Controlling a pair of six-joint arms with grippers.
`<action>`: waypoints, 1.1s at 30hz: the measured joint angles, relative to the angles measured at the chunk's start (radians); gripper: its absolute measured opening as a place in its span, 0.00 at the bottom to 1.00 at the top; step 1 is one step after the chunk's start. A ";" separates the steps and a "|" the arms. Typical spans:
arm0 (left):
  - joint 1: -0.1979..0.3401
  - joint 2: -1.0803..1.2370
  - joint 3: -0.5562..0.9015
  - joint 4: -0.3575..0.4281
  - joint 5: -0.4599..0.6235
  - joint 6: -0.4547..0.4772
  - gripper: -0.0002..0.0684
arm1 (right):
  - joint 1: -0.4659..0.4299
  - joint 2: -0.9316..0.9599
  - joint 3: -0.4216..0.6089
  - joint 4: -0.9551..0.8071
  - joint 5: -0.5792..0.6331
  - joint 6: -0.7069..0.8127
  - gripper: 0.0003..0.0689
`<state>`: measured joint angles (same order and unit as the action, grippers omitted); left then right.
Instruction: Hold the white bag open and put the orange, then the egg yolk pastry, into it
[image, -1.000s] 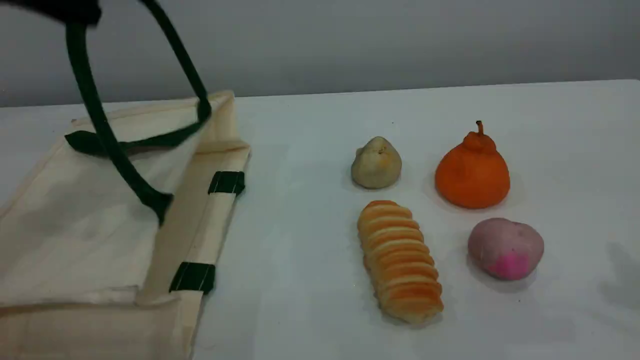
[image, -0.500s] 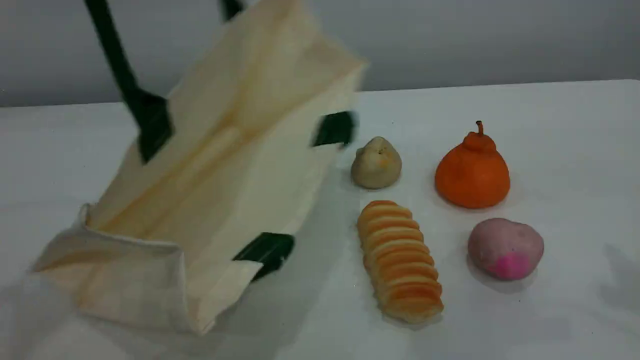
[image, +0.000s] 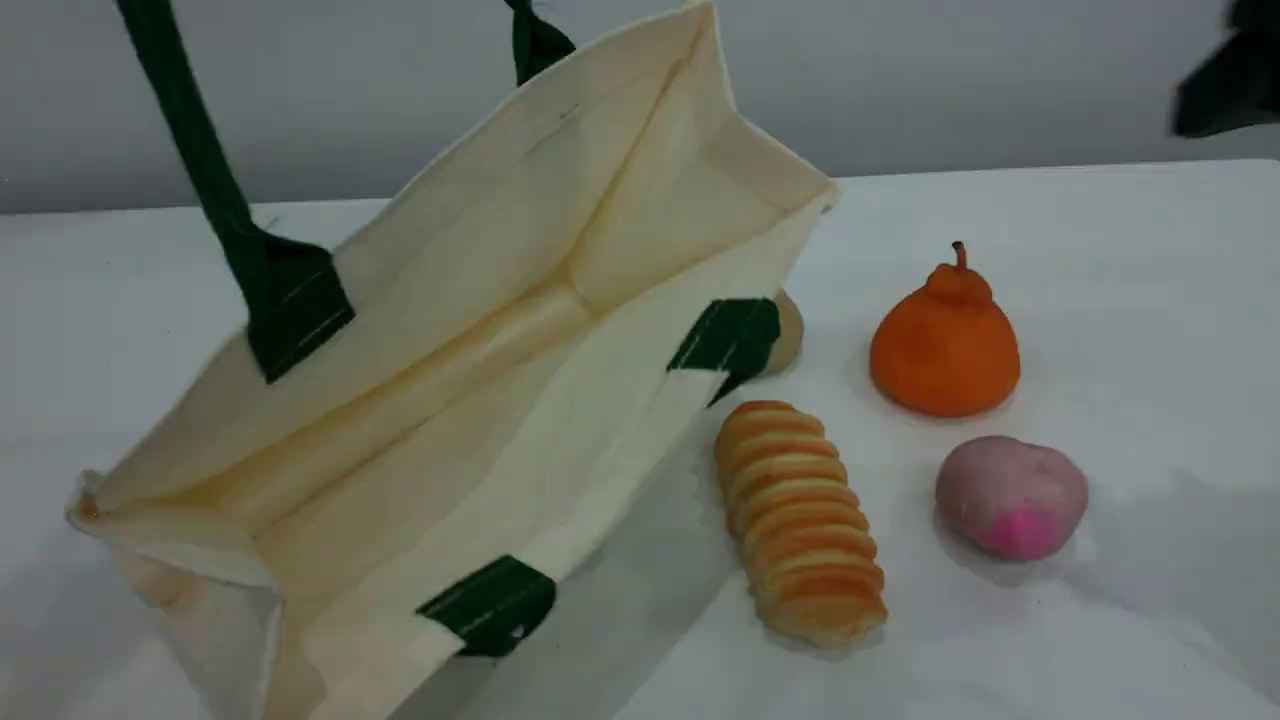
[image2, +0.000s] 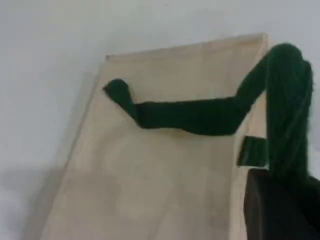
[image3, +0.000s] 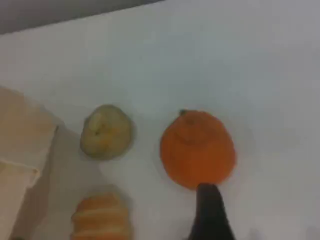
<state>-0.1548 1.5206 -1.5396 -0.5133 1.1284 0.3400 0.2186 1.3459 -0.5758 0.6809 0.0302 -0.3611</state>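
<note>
One worktop (image: 1100, 250) carries everything. One white bag (image: 480, 400), by far the biggest thing on it, fills the left half. Its mouth gapes upward and its far wall is hoisted by a green handle (image: 200, 170). I count two strap ends running off the top of the scene view and two green tabs (image: 730, 340) on the near rim. My left hand (image2: 280, 207) is clamped on that handle. Only its dark tip shows in the left wrist view, with the strap running into it.

Right of the middle lie four foods, one of each. The ribbed loaf (image: 800, 520) lies toward the near edge, just beside the bag's near wall. The orange (image: 945, 345) stands behind it, toward the far edge, stem up. The pink-mauve lump (image: 1010, 497) sits in front of the orange. The egg yolk pastry (image: 790, 335) is mostly hidden behind the bag's corner in the scene view but shows whole in the right wrist view, left of the orange.

My right hand (image3: 210, 210) hangs to the right of the orange with jaws apart, gripping nothing. One fingertip shows; in the scene view it is a dark blur at the far right corner.
</note>
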 joint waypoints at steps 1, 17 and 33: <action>0.000 -0.003 0.000 -0.010 0.003 0.009 0.14 | 0.011 0.025 -0.017 0.000 -0.001 -0.014 0.64; 0.000 -0.038 0.000 -0.025 0.026 0.018 0.14 | 0.022 0.404 -0.265 -0.003 0.026 -0.055 0.64; 0.000 -0.038 0.000 -0.069 0.040 0.038 0.14 | 0.022 0.581 -0.443 -0.003 0.104 -0.099 0.64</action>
<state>-0.1548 1.4822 -1.5401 -0.5825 1.1685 0.3784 0.2404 1.9265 -1.0188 0.6778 0.1340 -0.4603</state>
